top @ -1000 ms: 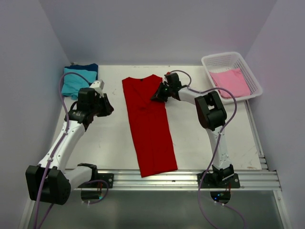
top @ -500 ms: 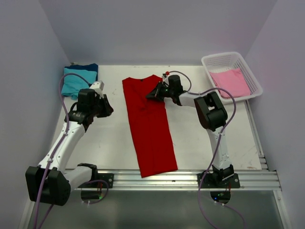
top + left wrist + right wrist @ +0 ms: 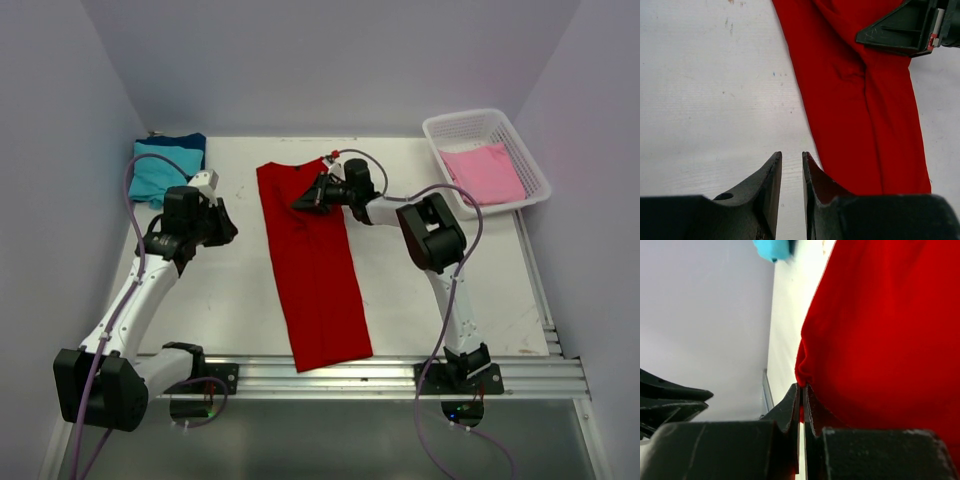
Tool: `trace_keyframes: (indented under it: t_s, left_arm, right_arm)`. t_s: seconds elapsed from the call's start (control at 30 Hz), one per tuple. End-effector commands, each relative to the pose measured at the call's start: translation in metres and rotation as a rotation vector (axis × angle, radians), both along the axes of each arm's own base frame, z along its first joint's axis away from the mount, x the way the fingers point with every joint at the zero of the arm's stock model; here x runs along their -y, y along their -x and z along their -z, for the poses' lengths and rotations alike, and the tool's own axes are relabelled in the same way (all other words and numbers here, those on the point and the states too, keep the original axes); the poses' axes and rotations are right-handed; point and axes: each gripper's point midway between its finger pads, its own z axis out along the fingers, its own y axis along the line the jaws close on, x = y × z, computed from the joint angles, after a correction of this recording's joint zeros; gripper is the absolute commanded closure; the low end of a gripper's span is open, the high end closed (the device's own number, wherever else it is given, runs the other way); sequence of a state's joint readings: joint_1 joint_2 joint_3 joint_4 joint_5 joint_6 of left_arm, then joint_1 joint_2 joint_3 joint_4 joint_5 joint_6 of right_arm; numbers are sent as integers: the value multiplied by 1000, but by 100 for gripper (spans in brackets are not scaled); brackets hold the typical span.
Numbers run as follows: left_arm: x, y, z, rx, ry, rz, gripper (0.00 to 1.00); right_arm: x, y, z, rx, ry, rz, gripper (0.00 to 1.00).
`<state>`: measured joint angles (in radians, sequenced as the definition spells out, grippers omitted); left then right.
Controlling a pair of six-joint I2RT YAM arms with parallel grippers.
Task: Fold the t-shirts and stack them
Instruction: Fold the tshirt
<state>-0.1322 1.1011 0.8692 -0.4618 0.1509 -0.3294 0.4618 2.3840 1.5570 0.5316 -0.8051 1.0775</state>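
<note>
White surface (image 3: 230, 300), lilac walls: a folded teal t-shirt (image 3: 155, 178) lies far left, seemingly starting the stack. Nearby the left jaws hover slightly parted, empty, likely keeping clear. Closed right jaws pinch the long bright red cloth t-shirt (image 3: 318, 270), mid-surface, by its far edge, probably to fold; the right wrist view shows that pinch.

Bright, even light leaves faint shadows on the tabletop (image 3: 230, 300); the right wrist view shows the red t-shirt (image 3: 880, 330) out of focus.
</note>
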Motion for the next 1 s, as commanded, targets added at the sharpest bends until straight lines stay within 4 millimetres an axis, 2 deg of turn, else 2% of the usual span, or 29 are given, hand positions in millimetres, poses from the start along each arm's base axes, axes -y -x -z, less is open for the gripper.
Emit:
trace_keyframes:
  t_s: [0.0,0.27,0.3,0.33,0.5,0.57,0.6,0.67,0.7,0.77,0.8,0.83,0.87,0.9,0.93,0.97]
  left_arm:
    - [-1,-2,-6,30,-10,0,74]
    - [0,-2,-6,30,-5,2,75]
    - [0,-2,-5,26,-3,2,75]
    - [0,-2,-6,29,-3,2,75]
    - [0,-2,-6,30,2,3,75]
    - [2,-2,-6,34,8,10,75]
    - [3,-2,-7,39,15,15,75]
    - [8,-2,-9,49,35,35,76]
    - [10,-2,-7,49,45,42,77]
    - [19,-2,-8,71,81,79,81]
    - [23,-3,-7,77,104,90,83]
    - [32,-5,-6,103,151,119,87]
    - [37,-7,-7,125,167,141,90]
    - [43,-8,-7,126,210,147,94]
    - [52,-8,-8,134,252,189,100]
    - [59,-15,-6,151,304,196,100]
  right_arm:
    - [-12,11,-12,43,19,-94,100]
    - [-10,23,-5,56,88,-143,64]
    - [-10,24,-6,57,87,-146,53]
    - [-9,24,-7,61,87,-147,49]
    - [-8,25,-17,111,87,-147,43]
    - [-4,21,-26,129,89,-124,50]
    - [-2,18,-28,133,88,-113,64]
    - [4,9,-38,147,86,-82,81]
    - [7,3,-40,149,99,-50,100]
    - [17,-8,-51,180,119,-7,100]
    - [23,-13,-42,174,183,27,100]
    - [27,-21,-51,193,215,55,100]
    - [33,-27,-47,188,263,81,100]
    - [44,-24,-32,149,358,93,100]
    - [60,-38,-24,152,465,179,100]
    - [69,-49,-30,168,530,230,100]
